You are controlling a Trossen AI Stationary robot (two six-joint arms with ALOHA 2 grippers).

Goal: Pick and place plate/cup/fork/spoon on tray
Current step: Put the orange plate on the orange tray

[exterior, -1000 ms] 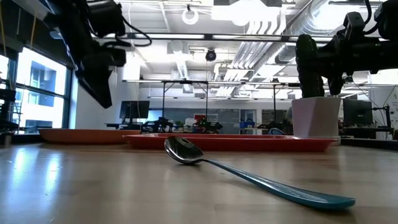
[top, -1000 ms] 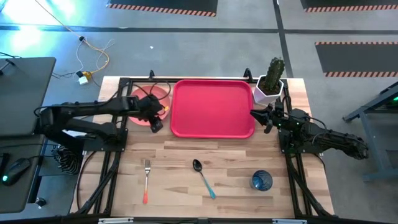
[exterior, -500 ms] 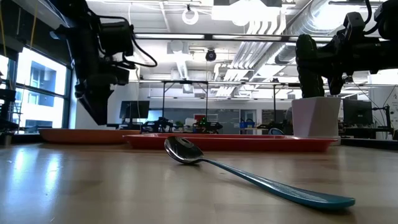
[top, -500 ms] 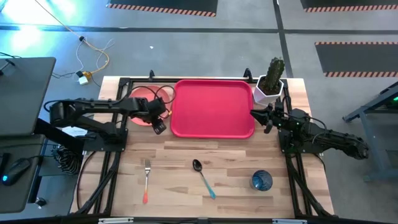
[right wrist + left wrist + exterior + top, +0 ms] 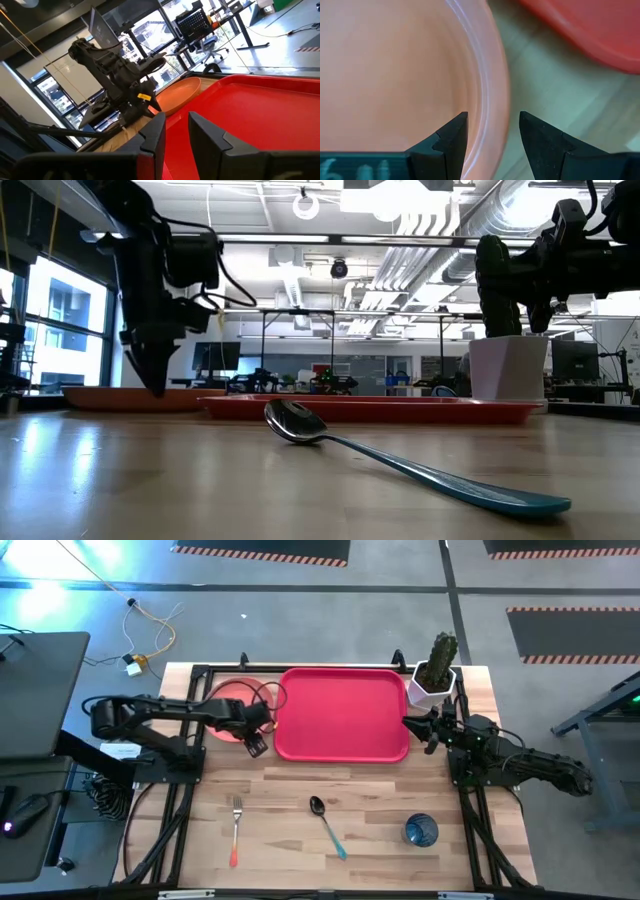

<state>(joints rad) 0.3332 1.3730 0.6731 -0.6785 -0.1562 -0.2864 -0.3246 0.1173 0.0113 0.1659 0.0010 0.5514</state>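
L gripper (image 5: 254, 739) sits low at the plate (image 5: 226, 706), fingers (image 5: 451, 137) apart w/ the rim between them, not clamped. Tray (image 5: 342, 712) is just beside it, toward the R arm. Fork (image 5: 235, 829), spoon (image 5: 327, 823) and cup (image 5: 420, 831) lie well apart from both grippers, on the near table. R gripper (image 5: 430, 730) hovers at the tray's other edge, fingers (image 5: 153, 139) narrowly apart, holding nothing.

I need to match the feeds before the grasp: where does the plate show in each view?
High view: plate, left of the tray.
Low view: flat band at left.
Left wrist view: fills the left, rim between the fingers.
Right wrist view: beyond the tray.
Shared landmark: the tray.
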